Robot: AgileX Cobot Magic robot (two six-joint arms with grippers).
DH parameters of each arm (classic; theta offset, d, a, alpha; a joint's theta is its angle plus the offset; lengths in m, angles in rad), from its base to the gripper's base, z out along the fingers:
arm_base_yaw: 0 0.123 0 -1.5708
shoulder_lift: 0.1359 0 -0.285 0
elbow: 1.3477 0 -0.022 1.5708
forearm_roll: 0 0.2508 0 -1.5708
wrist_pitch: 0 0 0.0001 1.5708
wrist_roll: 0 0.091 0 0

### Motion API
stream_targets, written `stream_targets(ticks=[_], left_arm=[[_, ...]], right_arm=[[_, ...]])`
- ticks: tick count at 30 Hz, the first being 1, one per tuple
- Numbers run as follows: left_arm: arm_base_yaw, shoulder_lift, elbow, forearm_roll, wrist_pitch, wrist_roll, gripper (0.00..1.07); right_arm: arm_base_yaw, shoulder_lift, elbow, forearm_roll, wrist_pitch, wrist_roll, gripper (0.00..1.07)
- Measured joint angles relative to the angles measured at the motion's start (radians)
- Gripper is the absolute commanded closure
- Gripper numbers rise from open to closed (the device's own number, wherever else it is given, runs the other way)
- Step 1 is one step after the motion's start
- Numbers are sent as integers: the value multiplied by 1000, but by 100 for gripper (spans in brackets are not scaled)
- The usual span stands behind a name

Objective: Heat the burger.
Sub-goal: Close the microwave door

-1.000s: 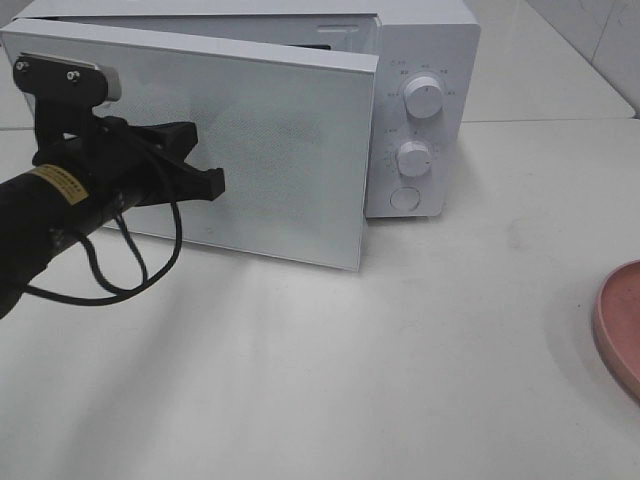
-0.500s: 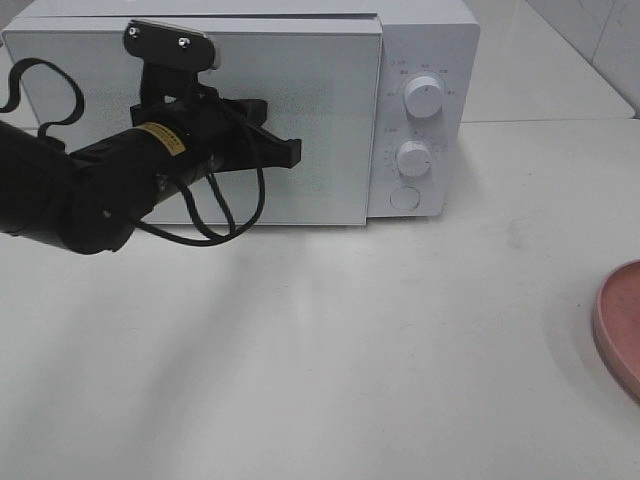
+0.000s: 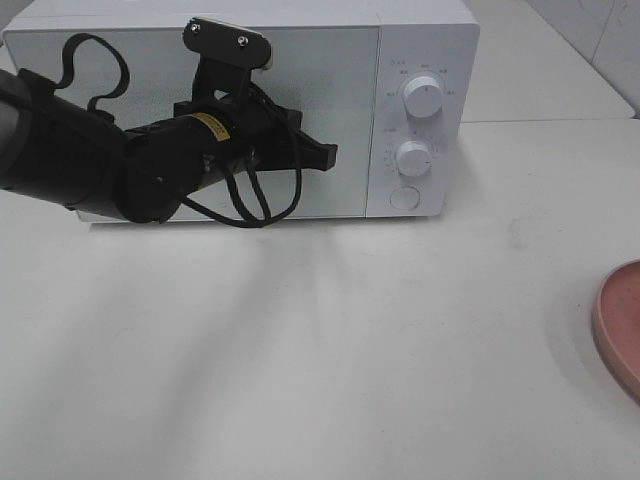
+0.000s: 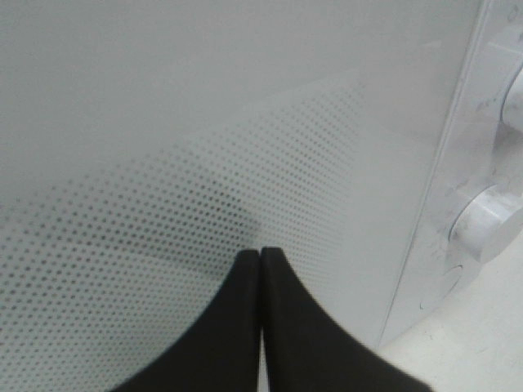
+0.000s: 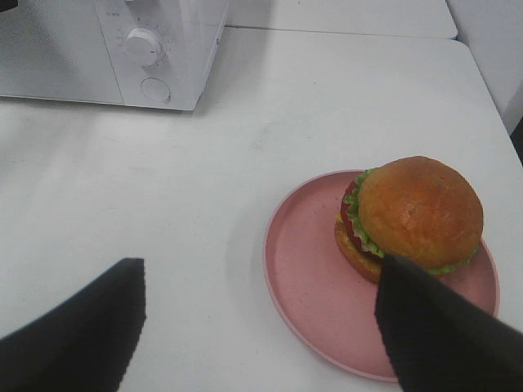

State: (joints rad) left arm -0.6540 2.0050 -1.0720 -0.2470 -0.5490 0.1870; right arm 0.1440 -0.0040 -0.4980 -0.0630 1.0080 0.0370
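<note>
burger: the burger (image 5: 413, 216) sits on the pink plate (image 5: 310, 286), off to the right of the tabletop (image 3: 400, 340) and well apart from the microwave (image 3: 425, 40); not touched by either arm.
burger make-up: glossy golden-brown domed bun, ruffled green lettuce and a red tomato edge showing at the side, flat lower bun on the plate.
plate: shallow, round, matte pink with a low raised rim; only its edge shows in the high view.
right end effector: the right end effector (image 5: 261, 327) hovers over the plate with its dark, textured fingers spread wide and nothing between them.
progress: by my reading the heating is done; the burger is outside and the microwave door (image 3: 340, 100) looks shut flush with the body, so only drawing the left arm back would be left.
left end effector: the left end effector (image 4: 260, 269) is clenched, its two black fingers pressed together with nothing in them, tips at or just off the door's dotted panel.
microwave: white, boxy, smooth; door with a fine dot pattern, two round knobs (image 3: 424, 97) above a round button.
tabletop: plain white, matte, faintly smudged.
</note>
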Motion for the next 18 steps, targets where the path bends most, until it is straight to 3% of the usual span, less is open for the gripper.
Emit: stream_targets(ticks=[5,15,17,18], left_arm=[[3,-31,21,-28,24,0,107],[-21,-203,220,-120,33,-1,107],[-25,-270,278,-133,161,-1,95],[-25,-270,278,-133,161,-1,95]], right_arm=[[0,0,0,0,0,0,32],[0,0,0,0,0,0,32],[0,0,0,0,0,0,32],[0,0,0,0,0,0,32]])
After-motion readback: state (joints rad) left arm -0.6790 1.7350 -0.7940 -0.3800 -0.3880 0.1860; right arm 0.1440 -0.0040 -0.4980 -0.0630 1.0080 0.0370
